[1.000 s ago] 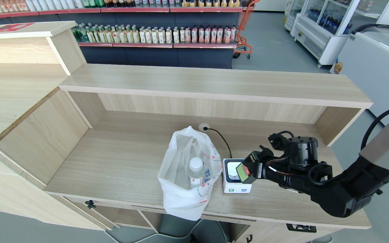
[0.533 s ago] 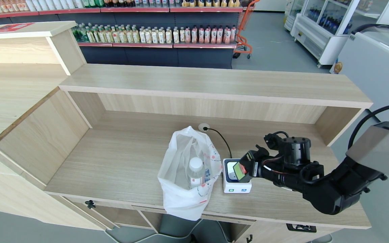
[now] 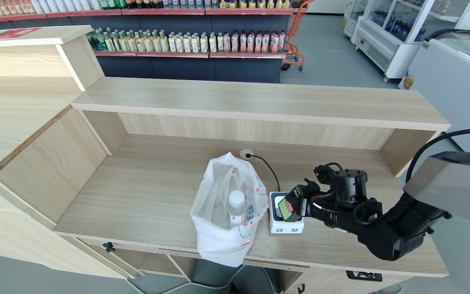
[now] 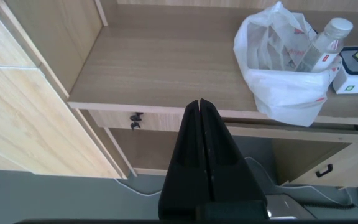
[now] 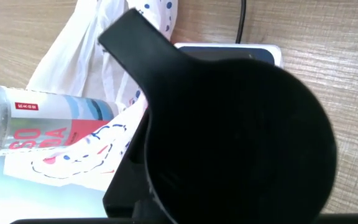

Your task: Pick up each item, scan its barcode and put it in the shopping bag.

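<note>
The left claw (image 4: 199,106) is clenched on nothing, high before the counter (image 4: 166,68) edge. The right claw (image 3: 296,205) grasps a green-faced pack (image 3: 286,209) just above the scanner (image 3: 286,226). The bag (image 3: 218,237), holding 1 bottle (image 3: 236,208), stands just left of this claw.

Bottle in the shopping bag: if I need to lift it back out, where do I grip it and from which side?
Take the bottle just under its white cap, coming straight down through the open mouth of the shopping bag. It stands cap-up, and the bag's walls wrap its body on every side, so a sideways approach would likely catch plastic.
</note>
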